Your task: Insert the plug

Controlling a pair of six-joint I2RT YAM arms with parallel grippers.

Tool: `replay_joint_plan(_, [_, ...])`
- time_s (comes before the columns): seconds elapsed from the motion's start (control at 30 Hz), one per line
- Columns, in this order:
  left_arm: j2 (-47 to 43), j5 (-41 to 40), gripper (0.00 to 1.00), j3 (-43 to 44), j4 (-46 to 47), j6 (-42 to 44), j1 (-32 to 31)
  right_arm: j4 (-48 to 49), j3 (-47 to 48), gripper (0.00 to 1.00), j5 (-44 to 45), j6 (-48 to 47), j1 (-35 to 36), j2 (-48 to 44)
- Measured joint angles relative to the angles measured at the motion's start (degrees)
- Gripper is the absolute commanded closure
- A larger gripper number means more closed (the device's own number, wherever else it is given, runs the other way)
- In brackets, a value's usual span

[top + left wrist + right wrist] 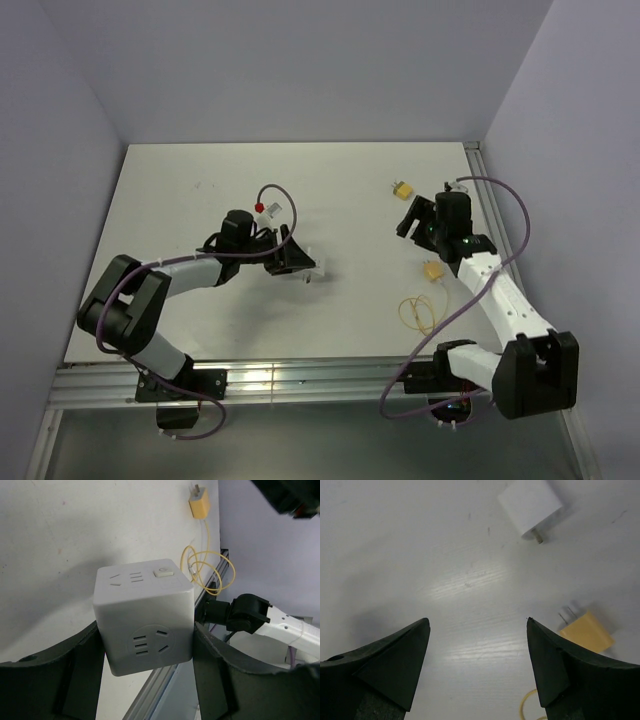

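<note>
The plug (402, 189) is a tiny yellow block with a dark end. It lies on the white table at the far right and shows only in the top view. My right gripper (412, 222) is open and empty, raised just on the near side of the plug; in its wrist view (478, 620) only bare table lies between the fingers. My left gripper (300, 268) is shut on a white cube socket (142, 615) at mid-table, with one finger on each side. The cube's outlet face (150, 642) points toward the camera.
A yellow connector (432, 271) with a thin yellow wire loop (418, 312) lies near the right arm; it also shows in the left wrist view (199, 504) and the right wrist view (587, 631). A small white pronged block (530, 502) lies beyond it. A metal rail (300, 378) edges the table's front.
</note>
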Motion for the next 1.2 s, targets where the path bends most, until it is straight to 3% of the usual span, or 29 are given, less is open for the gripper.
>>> replay_joint_plan(0.17, [0.00, -2.19, 1.00, 0.00, -1.88, 0.28, -1.55, -2.99, 11.13, 0.12, 5.53, -1.73, -0.85, 13.99])
replay_joint_plan(0.47, [5.16, -1.84, 1.00, -0.81, -3.63, 0.46, -1.84, -10.01, 32.83, 0.10, 4.26, -13.73, -1.68, 40.94])
replay_joint_plan(0.9, [4.61, -1.36, 1.00, -3.39, 0.42, -0.07, -3.61, -16.61, 43.32, 0.09, 7.13, -25.44, -1.68, 49.16])
replay_joint_plan(1.2, [4.57, -1.40, 1.00, -3.39, 0.28, -0.17, -4.42, -16.76, 42.91, 0.10, 7.30, -26.95, -2.10, 52.15])
